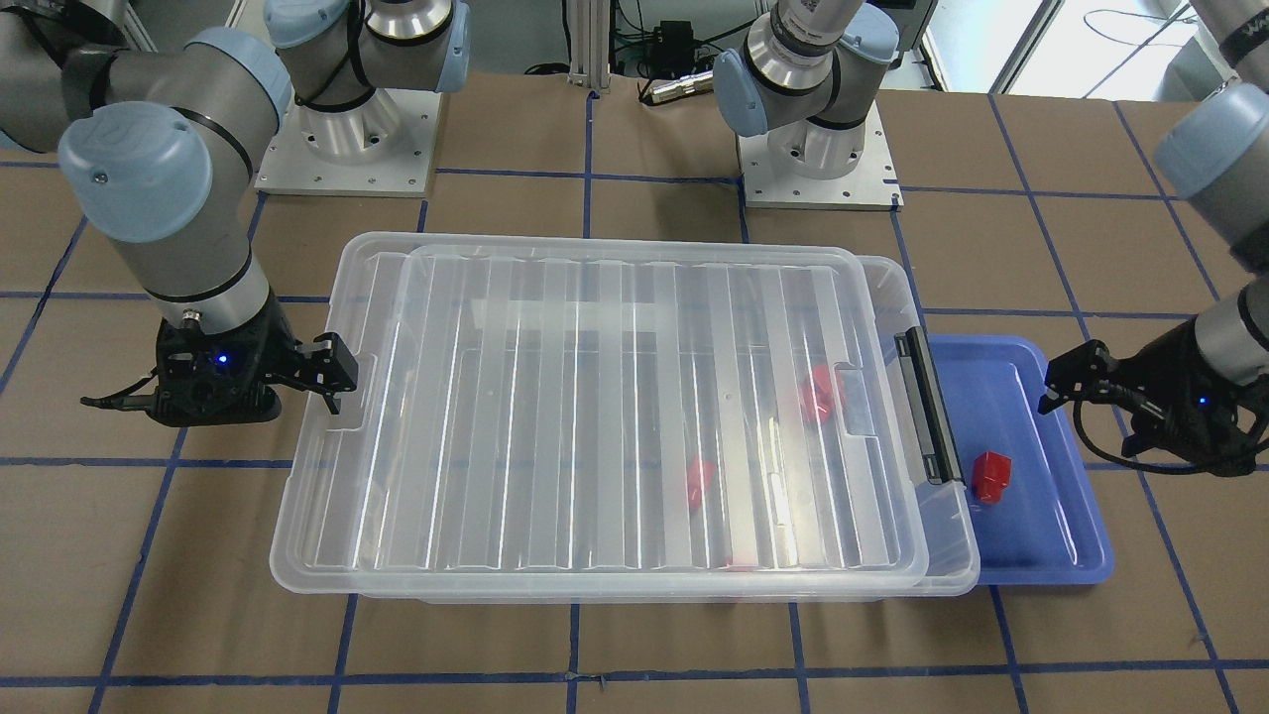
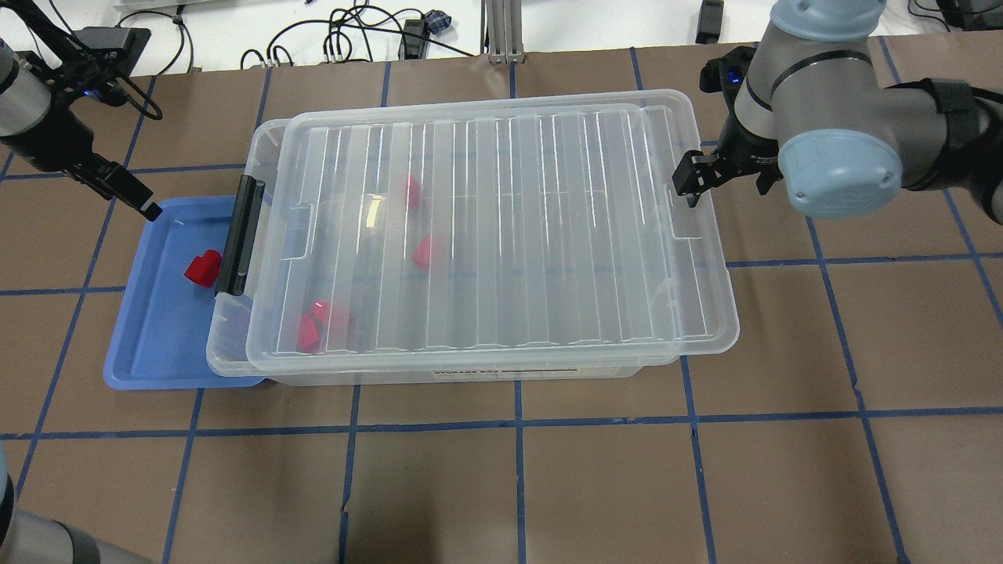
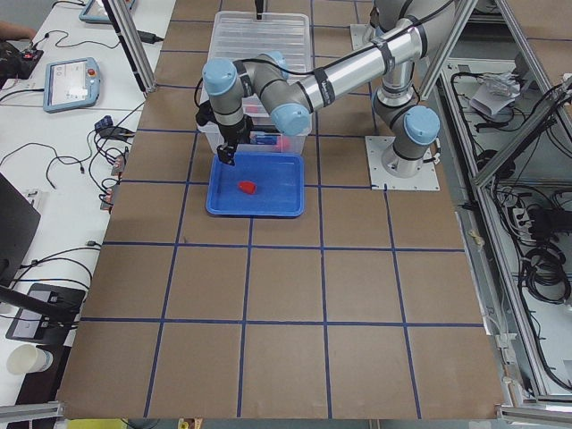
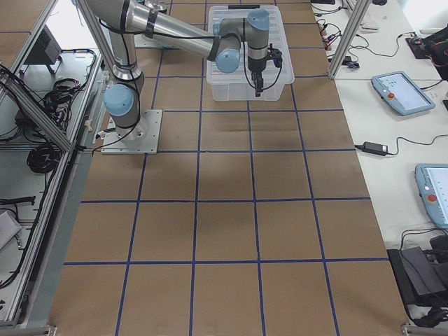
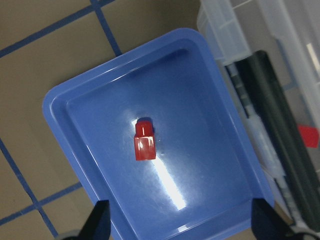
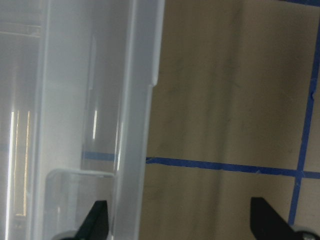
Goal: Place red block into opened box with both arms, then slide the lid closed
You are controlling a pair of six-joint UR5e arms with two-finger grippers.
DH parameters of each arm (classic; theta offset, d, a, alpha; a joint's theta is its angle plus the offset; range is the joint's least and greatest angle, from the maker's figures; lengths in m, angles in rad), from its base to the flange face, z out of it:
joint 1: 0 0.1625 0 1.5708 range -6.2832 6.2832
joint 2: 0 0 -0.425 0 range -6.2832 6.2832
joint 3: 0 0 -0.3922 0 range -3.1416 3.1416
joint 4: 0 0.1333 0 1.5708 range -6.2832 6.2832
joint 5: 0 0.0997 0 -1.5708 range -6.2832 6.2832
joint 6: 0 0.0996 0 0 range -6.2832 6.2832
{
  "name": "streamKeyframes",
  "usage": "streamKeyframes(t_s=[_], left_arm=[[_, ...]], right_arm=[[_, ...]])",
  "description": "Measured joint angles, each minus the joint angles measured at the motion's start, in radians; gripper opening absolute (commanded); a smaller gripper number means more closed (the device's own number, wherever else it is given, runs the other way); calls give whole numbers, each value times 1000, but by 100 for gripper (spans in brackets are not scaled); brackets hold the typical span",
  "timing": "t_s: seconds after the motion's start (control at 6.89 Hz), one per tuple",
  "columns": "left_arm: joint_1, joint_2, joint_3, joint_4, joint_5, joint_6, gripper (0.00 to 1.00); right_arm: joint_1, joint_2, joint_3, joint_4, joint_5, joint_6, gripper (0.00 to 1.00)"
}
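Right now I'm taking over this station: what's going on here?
Neither hand holds anything. The open left hand hovers over the blue tray, where one red block lies. The open right hand is at the opposite end of the lid, which lies on the box offset toward it, leaving a gap at the latch end. Several red blocks are inside.

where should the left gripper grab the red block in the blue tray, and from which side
Grip the red block by its wider boxy body, not the narrow stub, closing the open left gripper across its two flat long sides. Come straight down from above: it lies alone mid-floor of the blue tray, clear of the walls, so both fingers should fit.
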Motion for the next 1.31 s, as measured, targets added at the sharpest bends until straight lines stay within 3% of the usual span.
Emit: streamKeyframes(t_s=[0.44, 0.87, 1.02, 1.16, 1.31], left_arm=[[18, -92, -105, 196, -14, 26, 100], [24, -141, -143, 225, -13, 30, 100], [24, -147, -159, 227, -10, 30, 70], [24, -150, -175, 229, -9, 25, 2], [24, -149, -181, 231, -7, 19, 0]], right_arm=[[-80, -6, 0, 0, -9, -92, 100], [-157, -8, -6, 0, -9, -186, 100], [-181, -8, -9, -1, -9, -213, 100], [-205, -7, -10, -1, -9, -246, 100], [-229, -7, -10, -1, -9, -280, 100]])
